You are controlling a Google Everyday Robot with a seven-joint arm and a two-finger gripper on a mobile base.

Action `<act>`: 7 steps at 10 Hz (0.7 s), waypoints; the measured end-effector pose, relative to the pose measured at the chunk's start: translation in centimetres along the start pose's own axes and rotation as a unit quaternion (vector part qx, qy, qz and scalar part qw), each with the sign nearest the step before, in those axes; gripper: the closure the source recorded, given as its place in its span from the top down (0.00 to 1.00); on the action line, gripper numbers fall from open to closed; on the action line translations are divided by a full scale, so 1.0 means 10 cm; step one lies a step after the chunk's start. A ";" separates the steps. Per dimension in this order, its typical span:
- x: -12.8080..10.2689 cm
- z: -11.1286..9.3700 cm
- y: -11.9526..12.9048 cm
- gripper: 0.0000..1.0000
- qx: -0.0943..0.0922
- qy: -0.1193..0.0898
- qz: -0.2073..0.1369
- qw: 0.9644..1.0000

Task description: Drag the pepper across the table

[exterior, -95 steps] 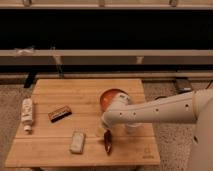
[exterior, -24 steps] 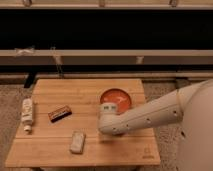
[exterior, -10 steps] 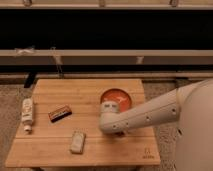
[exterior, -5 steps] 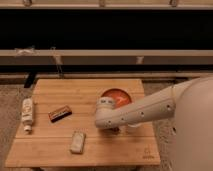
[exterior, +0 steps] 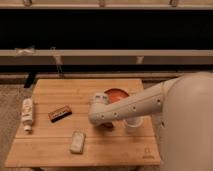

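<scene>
On the light wooden plank table (exterior: 55, 150): one white bottle (exterior: 27, 113) lying at the left, one brown rectangular bar (exterior: 59, 113), one pale flat packet (exterior: 77, 141), one orange-red bowl (exterior: 120, 94), one white cup (exterior: 133, 123).

One closed gripper (exterior: 106, 124), near the table's middle.

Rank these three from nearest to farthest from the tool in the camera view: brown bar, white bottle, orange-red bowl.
The tool sits under the arm's end, mid-table.
1. Orange-red bowl: just behind it, to the right.
2. Brown bar: further left.
3. White bottle: at the table's left edge.
</scene>
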 end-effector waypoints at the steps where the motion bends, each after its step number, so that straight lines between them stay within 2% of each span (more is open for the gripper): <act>1: 0.06 0.01 0.01 0.00 0.001 0.002 -0.003 1.000; 3: 0.21 0.00 0.05 0.02 0.000 0.008 -0.015 1.000; 4: 0.28 -0.01 0.07 0.08 -0.001 0.010 -0.021 1.000; 7: 0.58 -0.07 0.11 0.40 -0.003 0.023 -0.046 0.999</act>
